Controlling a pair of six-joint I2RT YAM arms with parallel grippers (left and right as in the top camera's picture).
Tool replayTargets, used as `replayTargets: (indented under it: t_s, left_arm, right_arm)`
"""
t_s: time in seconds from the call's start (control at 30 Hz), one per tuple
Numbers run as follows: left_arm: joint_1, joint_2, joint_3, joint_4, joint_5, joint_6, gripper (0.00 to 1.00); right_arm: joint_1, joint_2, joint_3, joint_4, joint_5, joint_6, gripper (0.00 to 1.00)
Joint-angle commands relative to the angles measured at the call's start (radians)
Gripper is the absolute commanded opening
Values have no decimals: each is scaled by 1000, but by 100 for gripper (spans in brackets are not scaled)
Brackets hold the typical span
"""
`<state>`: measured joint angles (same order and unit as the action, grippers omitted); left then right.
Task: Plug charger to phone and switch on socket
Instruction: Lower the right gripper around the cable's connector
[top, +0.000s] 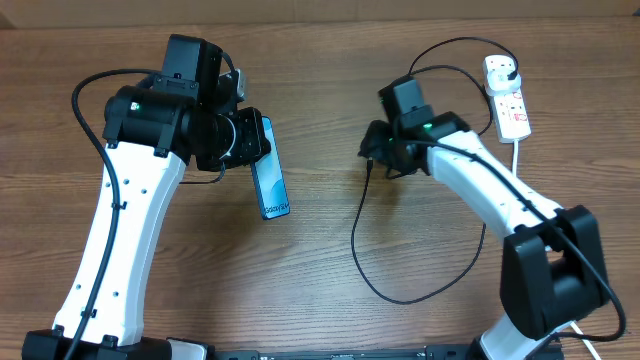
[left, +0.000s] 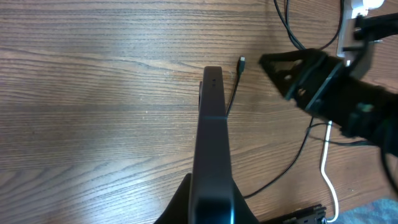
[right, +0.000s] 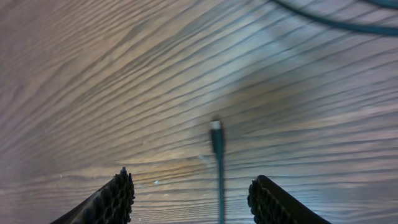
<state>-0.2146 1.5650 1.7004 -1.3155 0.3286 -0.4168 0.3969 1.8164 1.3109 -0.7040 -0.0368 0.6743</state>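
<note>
We look down on a brown wood-grain table (top: 320, 50). The left gripper (top: 252, 140) is clamped on the phone (top: 270, 182), blue screen showing, just at 9 o'clock of centre. The right gripper (right: 193, 186) has its ribbed fingers (right: 118, 198) partly spread. They stand either side of the charger (right: 217, 140) tip, which lies on the wood untouched. The white socket (top: 508, 100) lies at 2 o'clock.
</note>
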Motion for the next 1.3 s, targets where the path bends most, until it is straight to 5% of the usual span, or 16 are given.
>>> replayTargets:
  t_s: [0.0,0.3,0.6,1.27]
  left_arm:
    - [-2,-30,4,4,5,-10,4]
    - [-2,-30,4,6,5,-11,4]
    - [-2,-29,4,8,5,-11,4]
    - [-2,-29,4,7,5,-10,4]
  right_arm:
    - [48,50,18,4,106,42,59]
    - [49,123,18,60,129,58,58]
    - [49,144,18,83,122,60,45]
    - [49,191,18,67,122,62,43]
